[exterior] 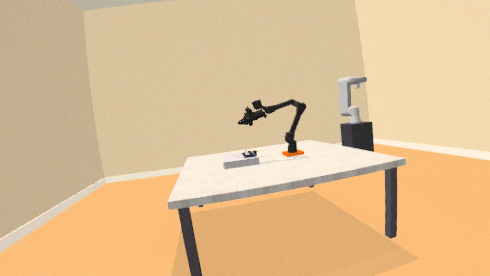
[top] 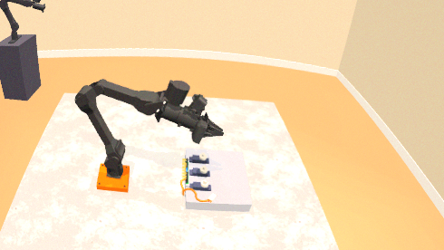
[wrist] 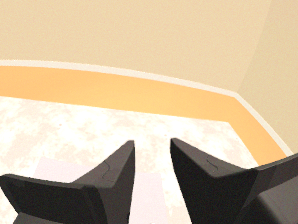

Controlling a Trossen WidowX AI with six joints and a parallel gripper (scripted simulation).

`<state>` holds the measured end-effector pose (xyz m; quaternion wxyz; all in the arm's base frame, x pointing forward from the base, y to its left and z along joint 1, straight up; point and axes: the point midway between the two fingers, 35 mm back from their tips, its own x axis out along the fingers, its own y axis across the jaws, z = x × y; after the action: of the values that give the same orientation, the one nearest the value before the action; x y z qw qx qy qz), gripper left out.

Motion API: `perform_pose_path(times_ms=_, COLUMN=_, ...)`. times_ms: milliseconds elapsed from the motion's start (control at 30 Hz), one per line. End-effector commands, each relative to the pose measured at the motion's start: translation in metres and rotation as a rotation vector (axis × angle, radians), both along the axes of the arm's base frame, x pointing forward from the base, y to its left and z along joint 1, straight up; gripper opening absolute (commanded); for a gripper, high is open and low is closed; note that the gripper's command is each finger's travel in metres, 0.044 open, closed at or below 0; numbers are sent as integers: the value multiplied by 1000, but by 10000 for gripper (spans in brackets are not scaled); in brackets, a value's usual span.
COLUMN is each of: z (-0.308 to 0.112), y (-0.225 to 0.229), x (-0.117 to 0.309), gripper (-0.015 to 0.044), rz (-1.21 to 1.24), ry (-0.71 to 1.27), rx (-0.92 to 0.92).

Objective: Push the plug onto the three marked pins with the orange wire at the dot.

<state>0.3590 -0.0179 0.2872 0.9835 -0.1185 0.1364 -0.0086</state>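
Observation:
The pale block-like holder (top: pixel 231 181) (exterior: pixel 241 163) (wrist: pixel 145 200) lies on the table with three dark blue servos, the middle one (top: pixel 199 172) among them, near its left side in the top view. A narrow yellow and green strip (top: pixel 185 169) runs along that side; single pins and the coloured band are too small to tell. An orange lead (top: pixel 196 196) curls over the holder's corner; its plug cannot be made out clearly. My gripper (top: pixel 222 133) (exterior: pixel 240 122) (wrist: pixel 152 145) is partly open and empty, high above the holder's far side, pointing outward and down.
The table (top: pixel 281 217) (exterior: pixel 300 172) carries the arm's orange base (top: pixel 104 184) (exterior: pixel 293 153) to the left of the holder in the top view. A dark pedestal (top: pixel 20 68) (exterior: pixel 357 137) with another arm stands beyond the table. Walls stand around the room.

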Motion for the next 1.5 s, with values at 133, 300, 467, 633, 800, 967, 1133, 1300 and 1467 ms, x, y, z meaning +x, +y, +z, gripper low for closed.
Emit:
perform_pose_path(times_ms=133, z=-28, y=-16, x=24, gripper=115, rz=36, ry=240, rx=-159)
perform_pose_path(times_ms=300, z=-49, y=-25, x=34, gripper=115, rz=76, ry=387, rx=-239)
perform_pose_path(times_ms=467, z=-70, y=-35, x=40, gripper=115, rz=132, ry=534, rx=-308)
perform_pose_path(times_ms=633, z=-91, y=-44, x=44, gripper=115, rz=203, ry=678, rx=-366)
perform_pose_path(times_ms=800, z=-111, y=-53, x=45, gripper=115, rz=288, ry=817, rx=-412)
perform_pose_path(times_ms=967, z=-131, y=-62, x=42, gripper=115, rz=388, ry=950, rx=-445)
perform_pose_path(times_ms=1133, z=-150, y=-70, x=38, gripper=115, rz=501, ry=1075, rx=-463)
perform_pose_path(times_ms=1300, z=-167, y=-78, x=31, gripper=115, rz=628, ry=1189, rx=-465)
perform_pose_path(times_ms=1467, z=-172, y=-80, x=29, gripper=115, rz=667, ry=1220, rx=-463)
